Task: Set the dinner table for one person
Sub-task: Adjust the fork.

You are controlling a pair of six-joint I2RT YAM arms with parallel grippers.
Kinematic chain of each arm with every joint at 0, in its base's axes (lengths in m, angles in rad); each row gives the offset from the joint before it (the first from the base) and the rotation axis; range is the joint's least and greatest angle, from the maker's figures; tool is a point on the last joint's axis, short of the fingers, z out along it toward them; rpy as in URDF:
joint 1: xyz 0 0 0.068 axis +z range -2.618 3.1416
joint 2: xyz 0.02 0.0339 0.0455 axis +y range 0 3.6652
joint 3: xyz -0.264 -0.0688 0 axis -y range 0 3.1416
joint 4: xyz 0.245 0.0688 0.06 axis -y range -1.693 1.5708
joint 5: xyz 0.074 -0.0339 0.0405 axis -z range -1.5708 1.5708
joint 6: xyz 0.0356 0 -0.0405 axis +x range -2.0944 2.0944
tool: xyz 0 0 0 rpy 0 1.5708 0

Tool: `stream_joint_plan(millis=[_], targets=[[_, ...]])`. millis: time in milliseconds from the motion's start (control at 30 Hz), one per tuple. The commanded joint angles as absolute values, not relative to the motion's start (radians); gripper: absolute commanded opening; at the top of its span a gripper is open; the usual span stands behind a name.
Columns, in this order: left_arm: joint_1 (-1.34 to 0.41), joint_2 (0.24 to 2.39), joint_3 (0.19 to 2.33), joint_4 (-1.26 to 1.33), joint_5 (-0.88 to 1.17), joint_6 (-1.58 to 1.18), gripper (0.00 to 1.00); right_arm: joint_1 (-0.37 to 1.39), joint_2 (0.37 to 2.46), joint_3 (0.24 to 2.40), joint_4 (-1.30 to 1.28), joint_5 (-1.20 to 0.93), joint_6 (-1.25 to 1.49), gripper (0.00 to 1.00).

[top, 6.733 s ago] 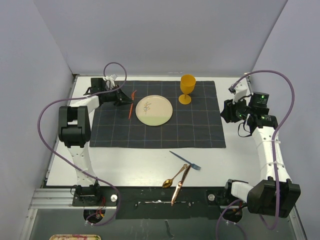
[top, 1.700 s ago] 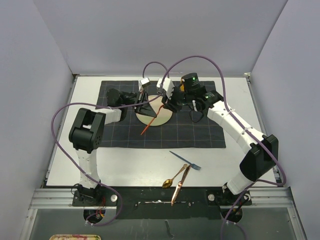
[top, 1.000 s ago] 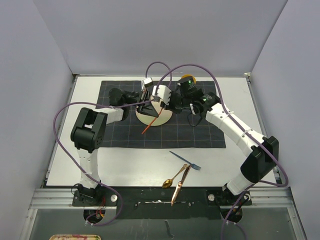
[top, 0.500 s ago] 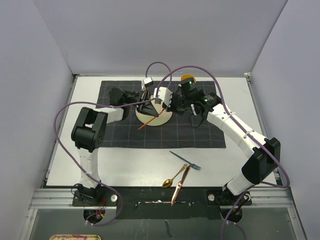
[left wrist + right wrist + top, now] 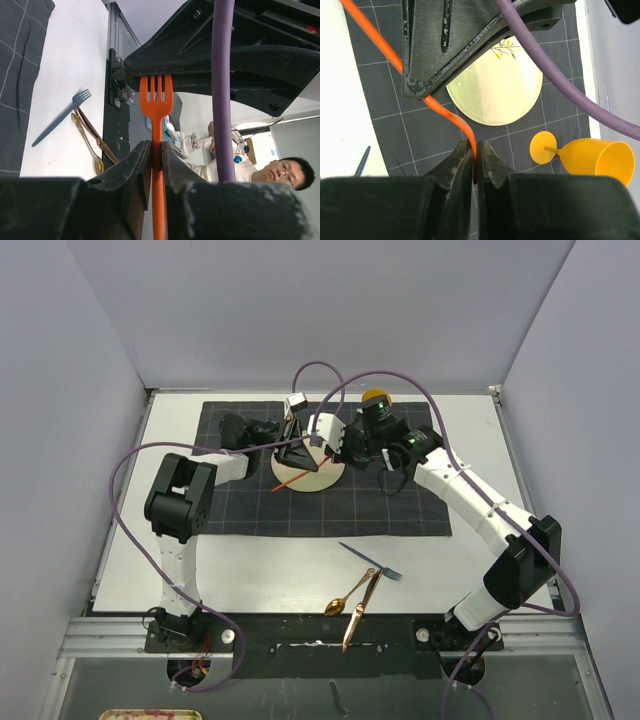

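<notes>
Over the cream plate (image 5: 326, 476) (image 5: 495, 95) my two grippers meet tip to tip. The left gripper (image 5: 298, 452) (image 5: 156, 145) is shut on the shaft of an orange fork (image 5: 284, 481) (image 5: 156, 100) (image 5: 440, 107), whose tines stick out past its jaws. The right gripper (image 5: 316, 447) (image 5: 475, 146) is shut on the fork's tines. The handle hangs down-left over the dark grid cloth (image 5: 400, 510). The cloth lies on the white dinner table (image 5: 240, 570).
An orange goblet (image 5: 375, 397) (image 5: 590, 155) stands behind the right arm, mostly hidden in the top view. A blue fork (image 5: 372, 561) (image 5: 60, 117), a gold spoon (image 5: 345, 598) and a copper knife (image 5: 362, 610) lie near the table's front rail (image 5: 300, 640).
The right gripper closed on the fork within the last second, and the handle's free end swung slightly up and left. Several seconds ago the arms were far apart, the left at the fork beside the plate.
</notes>
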State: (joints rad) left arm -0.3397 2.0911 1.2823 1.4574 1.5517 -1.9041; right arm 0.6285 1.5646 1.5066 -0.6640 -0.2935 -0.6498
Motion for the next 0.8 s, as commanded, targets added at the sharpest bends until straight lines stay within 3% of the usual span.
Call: stream_joint_plan(millis=[0, 767], targets=[[-0.376, 2.114, 1.354, 1.513, 1.777, -1.915, 0.12, 0.642, 1.538, 1.511, -0.555, -0.335, -0.617, 0.0], [-0.321, 2.125, 1.468, 1.512, 1.809, -1.938, 0.17, 0.643, 1.549, 1.513, -0.56, -0.352, -0.621, 0.0]])
